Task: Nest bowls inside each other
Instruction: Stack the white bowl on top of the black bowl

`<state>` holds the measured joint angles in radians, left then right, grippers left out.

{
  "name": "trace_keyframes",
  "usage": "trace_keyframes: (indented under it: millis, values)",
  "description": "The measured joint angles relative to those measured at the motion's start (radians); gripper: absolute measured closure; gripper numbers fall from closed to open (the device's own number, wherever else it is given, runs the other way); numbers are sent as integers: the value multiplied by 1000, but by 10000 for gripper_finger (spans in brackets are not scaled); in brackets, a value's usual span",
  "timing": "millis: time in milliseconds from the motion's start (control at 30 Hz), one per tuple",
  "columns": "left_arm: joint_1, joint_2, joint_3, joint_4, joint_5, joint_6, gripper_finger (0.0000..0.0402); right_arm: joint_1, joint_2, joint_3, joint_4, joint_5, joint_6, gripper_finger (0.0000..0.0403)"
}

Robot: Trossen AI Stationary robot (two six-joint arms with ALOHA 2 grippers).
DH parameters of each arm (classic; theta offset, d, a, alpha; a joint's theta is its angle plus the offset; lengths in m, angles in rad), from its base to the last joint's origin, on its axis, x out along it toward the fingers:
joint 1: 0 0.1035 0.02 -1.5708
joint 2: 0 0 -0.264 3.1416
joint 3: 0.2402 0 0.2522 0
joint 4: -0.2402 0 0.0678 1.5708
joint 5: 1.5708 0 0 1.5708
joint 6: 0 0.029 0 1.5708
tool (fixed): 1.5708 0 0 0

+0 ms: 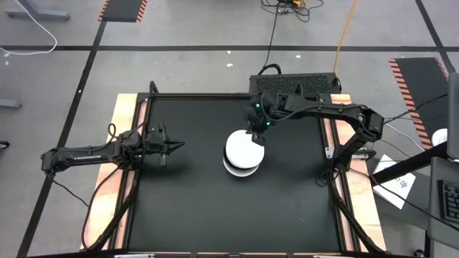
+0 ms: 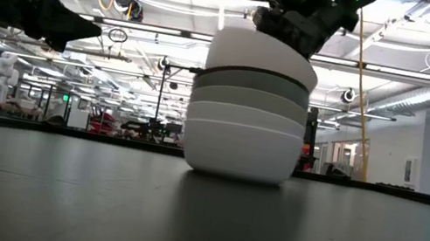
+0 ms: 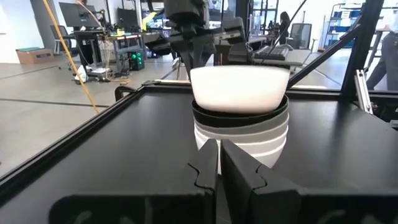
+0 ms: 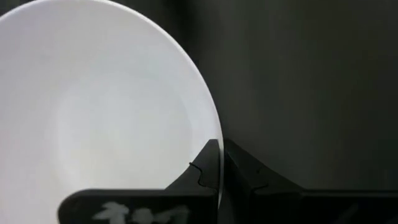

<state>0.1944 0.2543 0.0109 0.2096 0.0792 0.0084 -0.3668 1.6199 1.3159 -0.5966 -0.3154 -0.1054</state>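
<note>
A stack of nested bowls (image 1: 242,159) stands on its bottom white bowl near the middle of the black table; the low view shows the stack (image 2: 244,130) with white, grey and black layers. A white top bowl (image 2: 261,58) sits tilted on it. My right gripper (image 1: 257,133) is at the far side of this bowl, shut on its rim. My left gripper (image 1: 177,147) hovers shut to the left of the stack, apart from it; its wrist view shows the fingers (image 3: 219,163) pointing at the stack (image 3: 239,134). My right gripper pinches the top white bowl's rim (image 4: 214,134) on its far side, one finger (image 4: 205,167) inside the bowl and one outside. The fingers come from above, pointing down. The bowl is tilted, its lower part (image 3: 239,106) inside the black bowl's rim beneath.
Bare black table surface (image 1: 186,208) lies all around the stack. A raised frame (image 1: 136,179) borders the table, and a black box with cables (image 1: 294,80) sits at the far edge. Beyond the table is a workshop room with desks.
</note>
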Motion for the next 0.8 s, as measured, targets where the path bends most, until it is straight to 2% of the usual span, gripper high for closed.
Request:
trace_keyframes:
  millis: [500, 800]
  values:
    - [0, 0, 0, 0, -1, -5, 380, 2, 0, 1, -166, 62, -3, 403]
    - [0, 0, 0, 0, -1, -7, 380, 2, 0, 82, -279, 84, -2, 403]
